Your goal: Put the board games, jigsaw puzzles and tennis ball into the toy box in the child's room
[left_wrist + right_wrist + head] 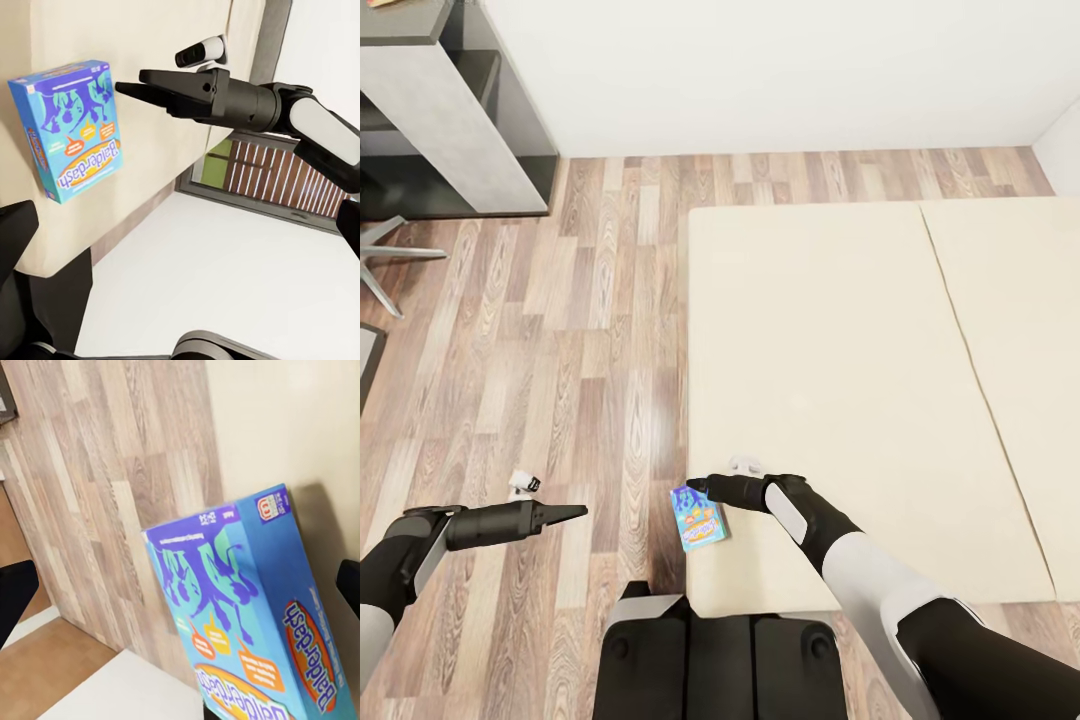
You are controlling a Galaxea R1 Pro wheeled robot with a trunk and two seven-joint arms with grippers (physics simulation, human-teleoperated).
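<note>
Head view, left to right: desk (455, 110) corner cut off at the upper left, plank floor (560, 330), then bed (840, 380) with plain cream top and a seam running down its right part. Left gripper (575, 513) low over the floor, fingers wide open, holding nothing. Blue game (699, 518) at the bed's near left corner, overhanging the edge, just beside the right gripper (696, 486). Too small here to read.

Left wrist view gives more: game (73, 127) seen face on, bright blue with purple figures, orange speech bubbles and "Balderdash" on a yellow-orange band. Right gripper (127, 87) close to the box's corner, fingers wide apart, no clear contact.

Right wrist view: game (255, 615) very close, lower part cut off, lying on the bed (292, 427) beside the floor (105, 472). Dark finger edges at both margins, box between them; hard to tell whether touching.
</note>
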